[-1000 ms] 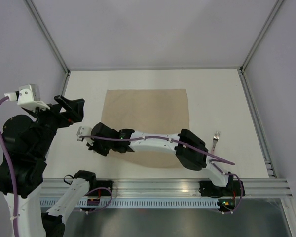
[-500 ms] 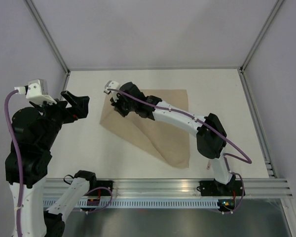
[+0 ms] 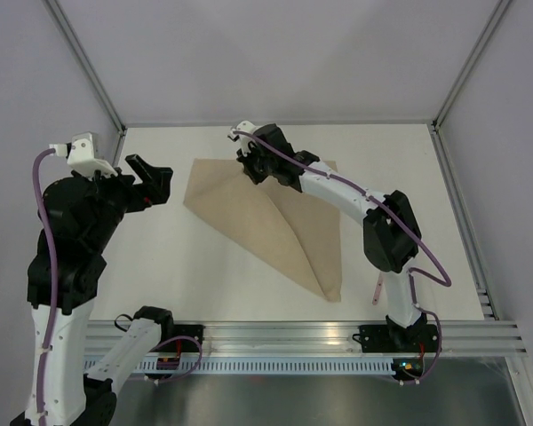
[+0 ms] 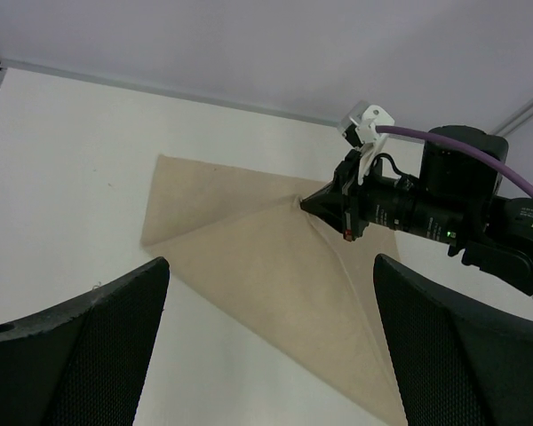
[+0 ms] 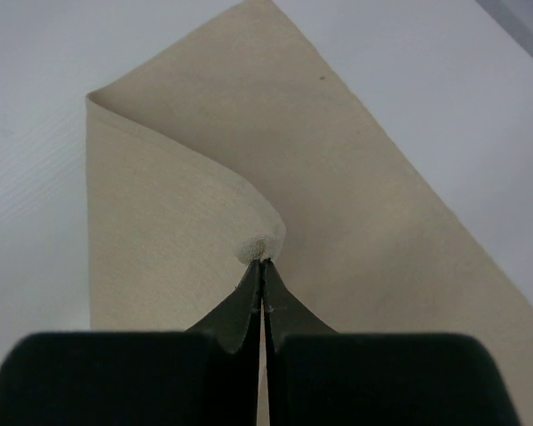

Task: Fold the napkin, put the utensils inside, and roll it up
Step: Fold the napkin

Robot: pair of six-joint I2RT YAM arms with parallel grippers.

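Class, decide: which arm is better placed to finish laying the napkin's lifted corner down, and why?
Right: the right pincer is shut on a corner of the napkin; the left pincer is open, off to the side, holding nothing.

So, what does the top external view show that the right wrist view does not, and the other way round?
Only the top external view shows the fork lying just right of the near corner of the napkin, and the open left gripper left of the cloth. Only the right wrist view shows, close up, the right gripper shut on a bunched napkin corner. Both show the tan napkin partly folded over itself.
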